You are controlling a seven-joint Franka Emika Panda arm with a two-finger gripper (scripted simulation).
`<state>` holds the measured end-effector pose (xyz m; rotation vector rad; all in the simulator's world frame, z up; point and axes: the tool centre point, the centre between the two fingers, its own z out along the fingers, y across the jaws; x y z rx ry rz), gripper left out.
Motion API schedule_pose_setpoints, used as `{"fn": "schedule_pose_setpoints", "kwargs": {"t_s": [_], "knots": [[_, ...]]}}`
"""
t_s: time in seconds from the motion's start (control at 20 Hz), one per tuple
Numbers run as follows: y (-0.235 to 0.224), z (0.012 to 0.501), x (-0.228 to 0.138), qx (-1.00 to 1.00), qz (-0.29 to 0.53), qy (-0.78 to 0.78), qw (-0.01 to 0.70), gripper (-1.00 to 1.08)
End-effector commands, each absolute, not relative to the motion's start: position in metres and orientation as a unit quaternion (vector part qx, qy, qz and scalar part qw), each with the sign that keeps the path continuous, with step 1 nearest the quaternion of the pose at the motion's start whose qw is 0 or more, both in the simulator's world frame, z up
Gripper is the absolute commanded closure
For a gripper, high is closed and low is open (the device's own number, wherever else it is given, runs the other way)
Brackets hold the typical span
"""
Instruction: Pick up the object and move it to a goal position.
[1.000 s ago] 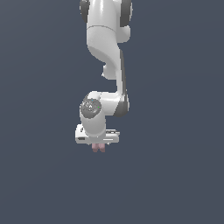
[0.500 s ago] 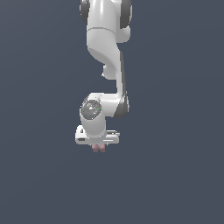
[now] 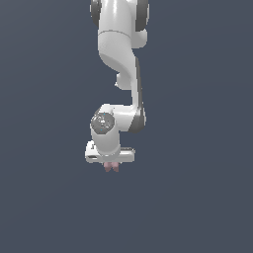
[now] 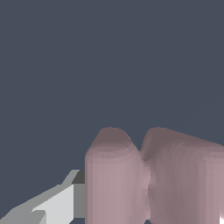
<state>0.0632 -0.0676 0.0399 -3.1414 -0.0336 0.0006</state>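
Item: pink piece (image 3: pixel 112 167), hanging under my arm (image 3: pixel 118 74); jaws pinching it; position holding unchanged since a second ago, carrying to goal pending

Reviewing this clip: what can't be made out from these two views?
- Fingertips: in the exterior view the gripper body hides them.
- Second finger: the wrist view shows one grey finger; the pink object fills the frame where the other would be.
- Object's full shape: cut off by the wrist view's edge; tiny in the exterior view.
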Motion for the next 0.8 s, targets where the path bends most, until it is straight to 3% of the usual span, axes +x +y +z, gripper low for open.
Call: {"fn": "schedule_pose_setpoints", "kwargs": {"t_s": [0.0, 0.75], "knots": [[-0.067, 0.041, 0.061, -1.000, 0.000, -0.011, 0.000, 1.08], [-0.049, 0.059, 0.007, -1.000, 0.000, -0.011, 0.000, 1.08]]}}
